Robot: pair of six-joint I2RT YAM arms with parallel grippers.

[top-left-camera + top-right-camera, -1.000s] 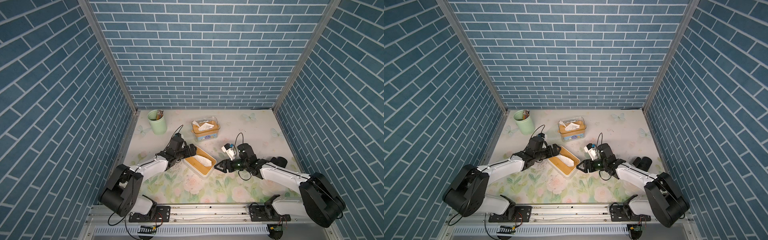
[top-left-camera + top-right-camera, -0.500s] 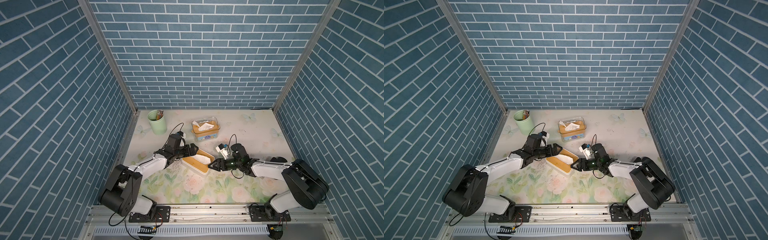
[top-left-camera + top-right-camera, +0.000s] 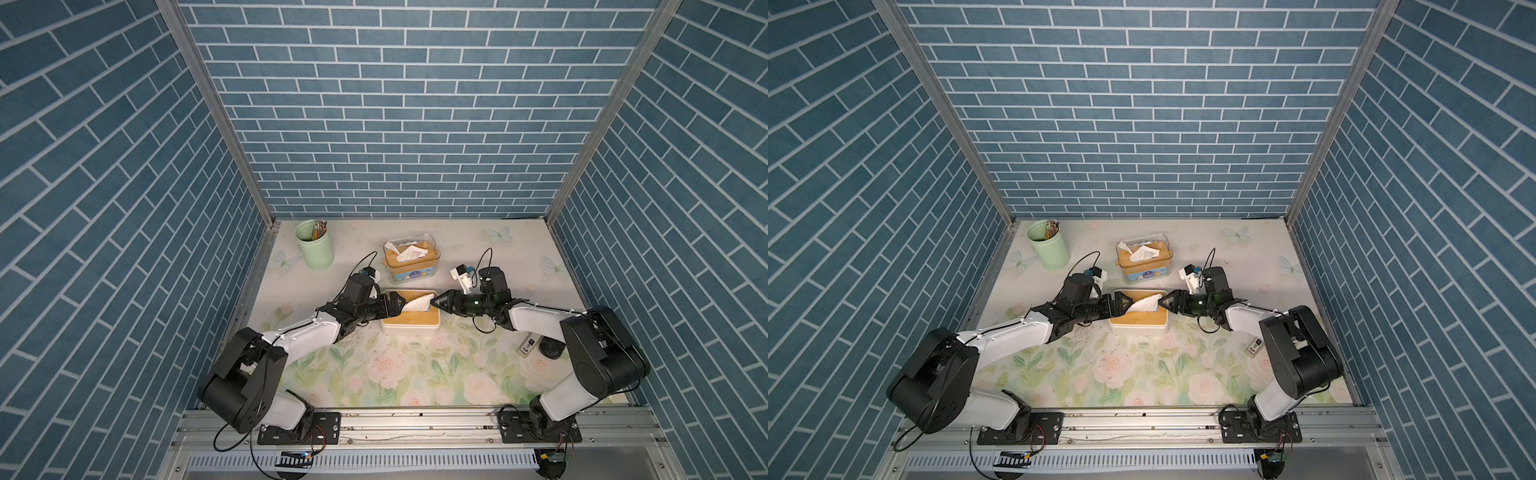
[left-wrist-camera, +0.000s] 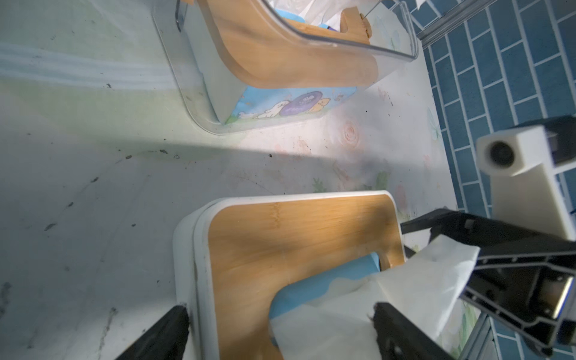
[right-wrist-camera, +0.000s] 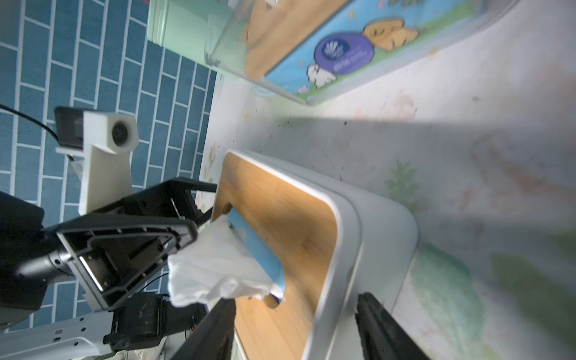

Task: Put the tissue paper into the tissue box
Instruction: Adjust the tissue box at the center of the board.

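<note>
The tissue paper [image 3: 417, 303] is sticking up out of the lid slot of the tissue box [image 3: 411, 326]. At its 9 o'clock the left gripper [image 3: 398, 303] is hovering, jaws spread wide around the tissue's end without clamping it. At 3 o'clock the right gripper [image 3: 437, 304] is hovering, jaws partly apart and empty.

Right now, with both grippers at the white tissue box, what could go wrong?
The left gripper and right gripper sit tip to tip over the white tissue box; closing in further could knock them together.
The tissue sticks out of the box with both grippers open, so a push may crumple it rather than tuck it in.
The unclamped box could slide.
</note>
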